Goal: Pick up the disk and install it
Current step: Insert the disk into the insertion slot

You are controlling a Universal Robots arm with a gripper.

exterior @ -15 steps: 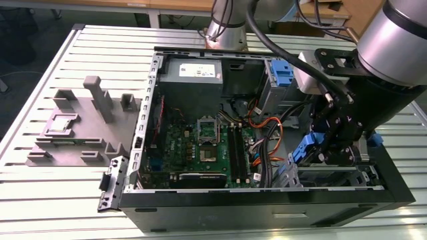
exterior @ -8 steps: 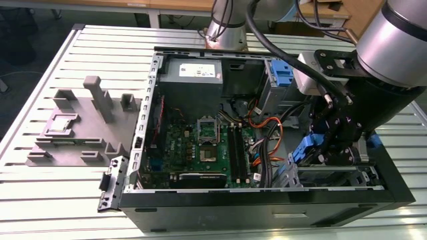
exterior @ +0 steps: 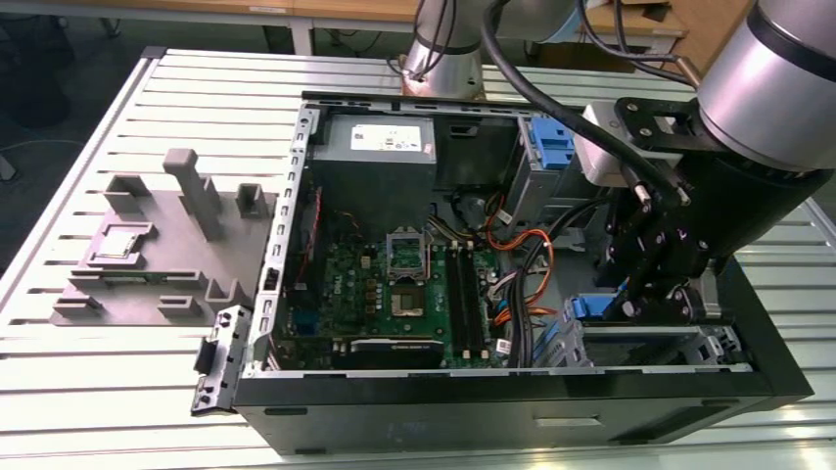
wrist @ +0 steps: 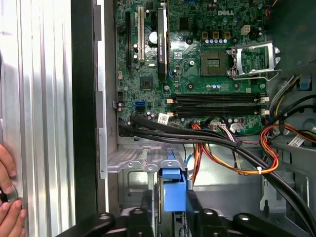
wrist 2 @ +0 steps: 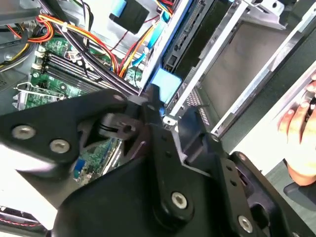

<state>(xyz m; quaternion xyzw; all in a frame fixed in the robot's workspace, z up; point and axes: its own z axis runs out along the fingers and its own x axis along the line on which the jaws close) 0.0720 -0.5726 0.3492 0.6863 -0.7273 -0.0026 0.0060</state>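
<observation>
Even overhead light falls bright on the slatted table (exterior: 78,392) in the exterior view, leaving the inside of the computer case (exterior: 523,416) in shade. In the second wrist view the gripper (wrist 2: 160,106), close to the lens, is out of focus and the table beside a hand (wrist 2: 298,123) glares white.

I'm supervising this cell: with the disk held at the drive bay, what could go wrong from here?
1. The cable bundle runs close beside the disk held in the gripper; it could snag or get pinched.
2. If slightly tilted, the disk may catch on the metal drive bay edge.
3. A person's hand lies just outside the case, close to where the gripper works.
</observation>
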